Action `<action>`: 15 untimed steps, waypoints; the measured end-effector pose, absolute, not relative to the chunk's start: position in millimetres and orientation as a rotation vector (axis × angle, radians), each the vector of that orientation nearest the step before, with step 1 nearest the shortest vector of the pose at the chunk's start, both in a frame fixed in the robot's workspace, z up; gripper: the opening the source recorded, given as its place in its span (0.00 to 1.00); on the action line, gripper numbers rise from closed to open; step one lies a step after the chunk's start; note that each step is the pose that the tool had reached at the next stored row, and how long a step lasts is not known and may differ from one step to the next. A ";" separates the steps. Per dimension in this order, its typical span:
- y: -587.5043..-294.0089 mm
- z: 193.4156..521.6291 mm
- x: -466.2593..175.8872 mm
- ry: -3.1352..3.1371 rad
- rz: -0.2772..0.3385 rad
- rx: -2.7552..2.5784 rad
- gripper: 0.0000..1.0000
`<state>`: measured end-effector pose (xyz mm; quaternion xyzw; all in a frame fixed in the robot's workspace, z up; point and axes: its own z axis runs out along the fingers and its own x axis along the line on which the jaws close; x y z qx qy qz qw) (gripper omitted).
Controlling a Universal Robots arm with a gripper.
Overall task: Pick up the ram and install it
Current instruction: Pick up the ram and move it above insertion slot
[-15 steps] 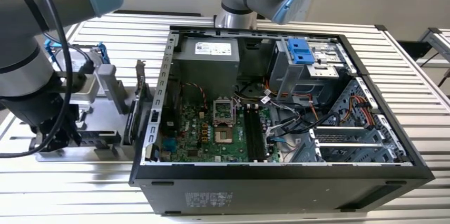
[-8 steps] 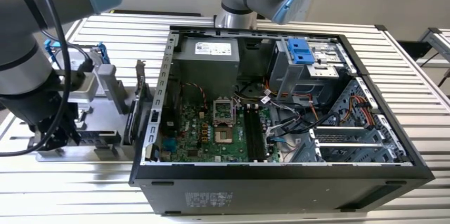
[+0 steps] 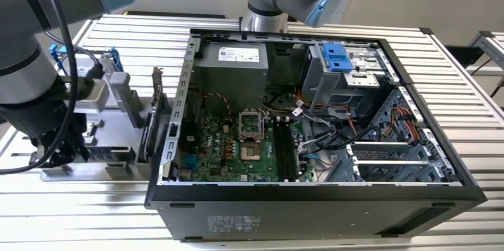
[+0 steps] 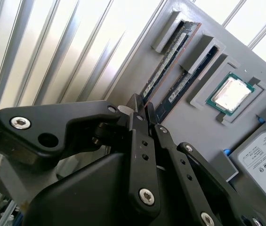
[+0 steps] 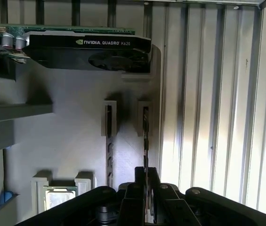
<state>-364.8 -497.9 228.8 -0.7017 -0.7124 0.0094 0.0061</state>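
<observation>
One ram [image 4: 168, 61], pale-labelled, sits pinched between the jaws; another stick [image 4: 184, 82] stands beside it.

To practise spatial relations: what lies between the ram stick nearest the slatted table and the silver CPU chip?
In the second wrist view, the inner ram stick, in its own slot, lies between the outer ram stick and the CPU chip.

Slatted metal table [image 3: 134, 29], open computer case [image 3: 315, 207], grey parts holder [image 3: 118, 130] beside it
</observation>
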 end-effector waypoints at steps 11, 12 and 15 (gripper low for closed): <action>-497.9 232.6 -365.6 -2.229 0.029 -2.196 0.00; -497.9 232.8 -365.6 -2.229 0.029 -2.196 0.00; -497.9 233.6 -365.8 -2.230 0.029 -2.196 0.00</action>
